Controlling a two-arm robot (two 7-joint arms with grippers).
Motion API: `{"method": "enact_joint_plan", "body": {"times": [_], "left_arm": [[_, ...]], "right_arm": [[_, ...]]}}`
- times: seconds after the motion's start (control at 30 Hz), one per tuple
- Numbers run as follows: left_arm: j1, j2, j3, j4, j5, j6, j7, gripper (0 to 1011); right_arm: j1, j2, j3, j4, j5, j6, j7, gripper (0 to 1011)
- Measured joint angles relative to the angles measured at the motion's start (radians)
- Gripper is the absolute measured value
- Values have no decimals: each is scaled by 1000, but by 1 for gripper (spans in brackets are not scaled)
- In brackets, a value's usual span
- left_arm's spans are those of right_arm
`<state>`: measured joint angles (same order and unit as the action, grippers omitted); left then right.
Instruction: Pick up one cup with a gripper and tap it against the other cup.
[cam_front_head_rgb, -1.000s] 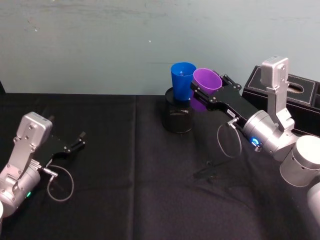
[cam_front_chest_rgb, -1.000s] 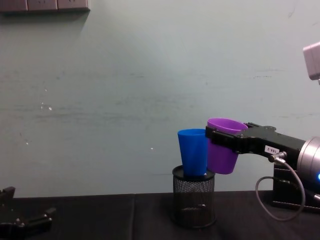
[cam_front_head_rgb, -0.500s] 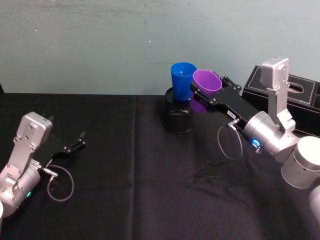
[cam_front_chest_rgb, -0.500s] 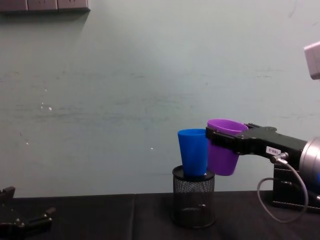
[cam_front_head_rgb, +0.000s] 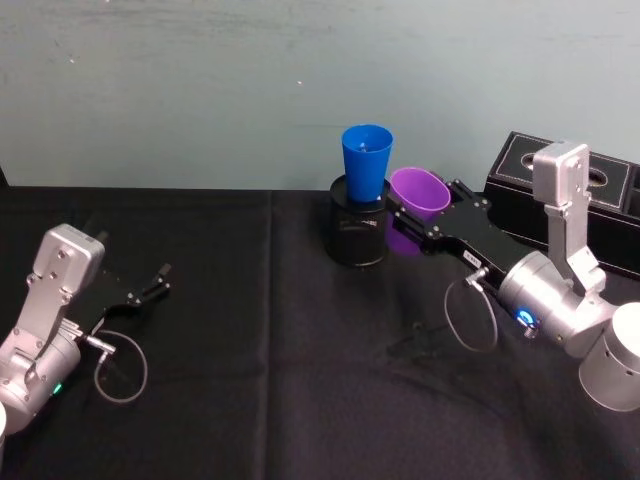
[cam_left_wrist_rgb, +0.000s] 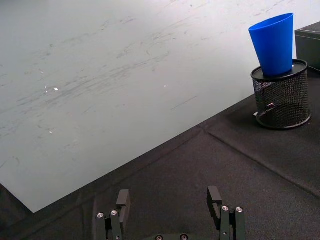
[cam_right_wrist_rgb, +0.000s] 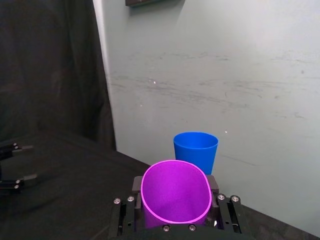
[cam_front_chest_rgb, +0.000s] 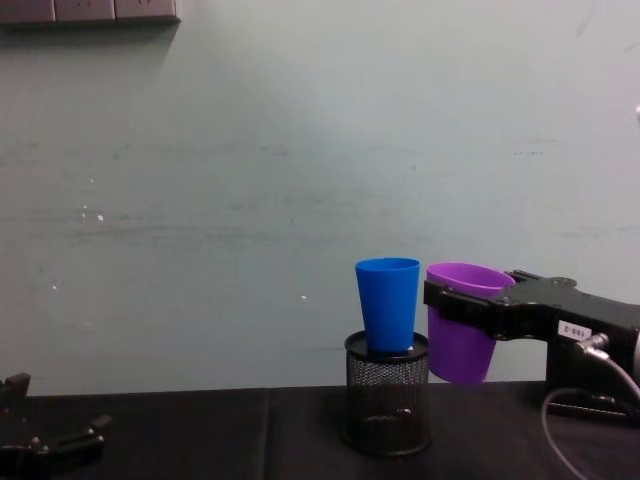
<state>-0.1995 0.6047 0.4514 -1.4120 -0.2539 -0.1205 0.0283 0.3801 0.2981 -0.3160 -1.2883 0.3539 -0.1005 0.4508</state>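
The purple cup (cam_front_head_rgb: 420, 193), a tapered, wide-mouthed plastic tumbler, is held mouth-up and close to upright off the surface, clamped around its upper wall by the black two-fingered right pincer (cam_front_head_rgb: 418, 212). The blue cup (cam_front_head_rgb: 366, 160), similar in shape and unmarked, stands upright with its base resting on a black mesh holder (cam_front_head_rgb: 358, 236). The two cups sit just beside each other, rims near level, with a narrow gap between them.

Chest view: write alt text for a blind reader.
The right gripper holds the purple cup aloft beside the blue cup, narrowly apart; the blue cup stands on a black mesh holder. The left gripper lies open, lower left.
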Motion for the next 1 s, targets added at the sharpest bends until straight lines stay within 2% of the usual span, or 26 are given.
{"method": "enact_joint_plan", "body": {"times": [0.53, 1.0], "left_arm": [[0, 0, 0, 0, 0, 0, 0, 1011], [0, 0, 0, 0, 0, 0, 0, 1011]], "right_arm": [[-100, 57, 0, -145, 13, 41, -17, 734], [-149, 68, -13, -132, 13, 33, -17, 734]]}}
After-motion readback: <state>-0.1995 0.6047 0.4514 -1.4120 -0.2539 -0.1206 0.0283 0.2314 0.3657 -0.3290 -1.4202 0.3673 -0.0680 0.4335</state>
